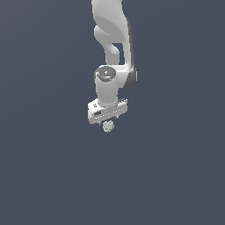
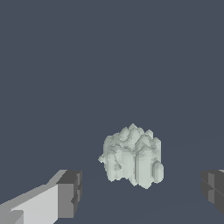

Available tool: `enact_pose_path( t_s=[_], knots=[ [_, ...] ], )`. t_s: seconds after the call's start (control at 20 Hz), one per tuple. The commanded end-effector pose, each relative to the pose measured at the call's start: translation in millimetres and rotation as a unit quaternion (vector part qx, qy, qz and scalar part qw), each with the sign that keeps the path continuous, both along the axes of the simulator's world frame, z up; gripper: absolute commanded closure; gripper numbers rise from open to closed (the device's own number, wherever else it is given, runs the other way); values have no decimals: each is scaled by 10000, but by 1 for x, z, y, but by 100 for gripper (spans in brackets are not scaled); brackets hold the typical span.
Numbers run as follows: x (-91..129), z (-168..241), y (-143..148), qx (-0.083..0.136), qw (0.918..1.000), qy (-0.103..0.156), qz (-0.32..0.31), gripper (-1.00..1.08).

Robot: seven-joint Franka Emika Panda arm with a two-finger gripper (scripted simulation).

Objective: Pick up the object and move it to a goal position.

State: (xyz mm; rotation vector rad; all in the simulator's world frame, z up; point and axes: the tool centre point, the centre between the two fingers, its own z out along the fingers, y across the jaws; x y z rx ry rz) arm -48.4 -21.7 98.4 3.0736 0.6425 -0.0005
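**Panda lined up over the little lump, grasp not made yet**

Reading the wrist view from left to right: first there's the white finger with its dark grey pad (image 2: 70, 194), then a gap, then the small pale greenish-white bumpy round lump (image 2: 132, 156), another gap, and finally the second dark pad (image 2: 213, 189) just poking in at the far edge. So the end effector (image 2: 142, 192) is spread wide with nothing in it, and neither pad touches the lump. The lump looks a bit closer to the first finger than to the second, not perfectly centred, but it's clearly between them.

In the exterior view the white Franka arm (image 1: 115, 35) points straight down, and the end effector (image 1: 108, 118) hangs right above the lump (image 1: 108, 126), which sits on the plain dark blue-grey tabletop (image 1: 44, 176). I can't tell from that angle how much height is left between the fingertips and the surface.

My guess is this is the tail of the approach step, just ahead of the grab. The next move would need a bit more descent so the pads sit at the lump's sides, then a gentle squeeze. It's tiny and knobbly, so it could slip or pop out. No goal marker is visible in either view.
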Motion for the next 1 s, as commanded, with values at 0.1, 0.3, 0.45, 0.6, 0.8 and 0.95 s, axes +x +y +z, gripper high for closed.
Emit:
enact_pose_path(
  t_s=[0.1, 0.3, 0.45, 0.6, 0.8, 0.95],
  knots=[
    [-2, -3, 0, 8, 10000, 0, 84, -92],
    [-2, -5, 0, 6, 10000, 2, 62, -92],
    [-2, -14, 0, 6, 10000, 2, 65, -92],
    [-3, -29, 0, 8, 10000, 1, 75, -92],
    [-3, -46, 0, 8, 10000, 0, 82, -92],
    [-3, -52, 0, 8, 10000, 0, 82, -92]
  ],
)
